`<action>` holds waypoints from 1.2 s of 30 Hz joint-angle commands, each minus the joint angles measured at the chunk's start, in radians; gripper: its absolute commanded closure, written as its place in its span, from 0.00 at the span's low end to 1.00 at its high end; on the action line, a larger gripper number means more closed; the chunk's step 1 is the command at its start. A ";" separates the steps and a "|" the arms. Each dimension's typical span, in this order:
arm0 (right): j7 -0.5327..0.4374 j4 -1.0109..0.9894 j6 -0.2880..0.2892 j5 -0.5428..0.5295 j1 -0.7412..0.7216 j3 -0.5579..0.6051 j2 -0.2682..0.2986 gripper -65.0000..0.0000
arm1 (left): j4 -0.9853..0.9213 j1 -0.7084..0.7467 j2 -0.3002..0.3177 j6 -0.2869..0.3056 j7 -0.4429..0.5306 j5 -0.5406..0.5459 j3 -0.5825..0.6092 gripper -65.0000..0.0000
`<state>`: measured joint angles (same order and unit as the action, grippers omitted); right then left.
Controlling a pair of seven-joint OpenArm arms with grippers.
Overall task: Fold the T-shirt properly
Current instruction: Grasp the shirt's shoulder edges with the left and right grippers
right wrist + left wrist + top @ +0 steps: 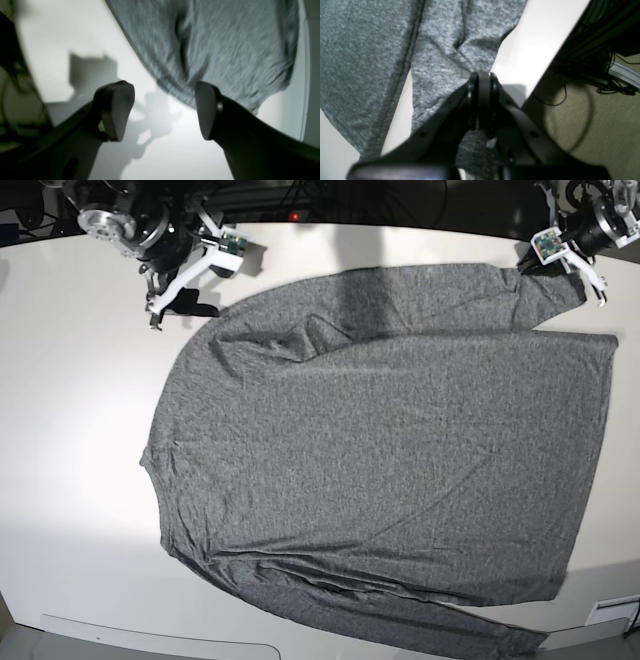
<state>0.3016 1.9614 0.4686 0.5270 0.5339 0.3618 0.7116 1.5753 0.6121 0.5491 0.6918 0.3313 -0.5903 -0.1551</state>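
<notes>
white table (70, 430) with the grey shirt (390, 450) spread flat across it. left pincer (483, 82) is clamped tight on a sleeve end. right pincer (163, 110) hangs wide open, holding nothing, shirt edge just past its tips.

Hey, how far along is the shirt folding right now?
Barely begun. Done: the T-shirt lies spread flat on the table, with one sleeve laid along the body's far edge. In hand: the left gripper is shut on the sleeve end; the right gripper is open. Left: all body folds.
</notes>
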 commanded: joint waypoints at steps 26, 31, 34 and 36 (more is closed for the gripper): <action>0.032 -0.204 0.229 -0.161 -0.296 0.138 -0.005 0.57 | 0.008 0.006 0.014 0.006 -0.001 -0.004 -0.005 1.00; 0.103 -0.204 0.229 -0.204 -0.296 0.138 -0.005 0.72 | 0.008 0.006 0.014 0.006 -0.001 -0.004 -0.005 1.00; 0.121 -0.206 0.229 -0.262 -0.301 0.138 -0.005 0.89 | 0.008 0.006 0.014 0.006 -0.001 -0.004 -0.005 1.00; 0.137 -0.206 0.229 -0.274 -0.304 0.138 -0.005 0.96 | 0.008 0.009 0.014 0.006 -0.001 -0.004 -0.005 1.00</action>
<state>0.4168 1.7527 0.6891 0.2501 0.2356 0.5014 0.6926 1.5753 0.6128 0.5484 0.6918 0.3309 -0.5903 -0.1551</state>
